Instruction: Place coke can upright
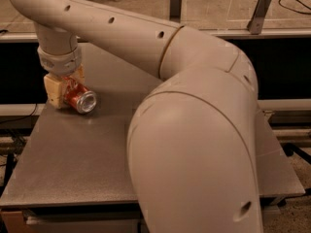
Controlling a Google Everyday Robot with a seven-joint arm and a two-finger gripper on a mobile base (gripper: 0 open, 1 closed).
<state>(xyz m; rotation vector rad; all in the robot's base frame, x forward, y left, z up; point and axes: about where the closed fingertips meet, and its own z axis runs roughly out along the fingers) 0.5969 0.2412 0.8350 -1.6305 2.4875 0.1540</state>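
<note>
The coke can is a red can lying on its side on the grey table at the far left, with its silver end facing me. My gripper hangs straight down from the wrist and is right at the can's rear part, down at table level and in contact with or very close to its red body. The can's far end is hidden behind the gripper. The can rests on the table.
My arm's large beige elbow and forearm fill the middle and right of the view and hide much of the table. The table's left edge runs close to the can. Metal railing posts stand behind the table.
</note>
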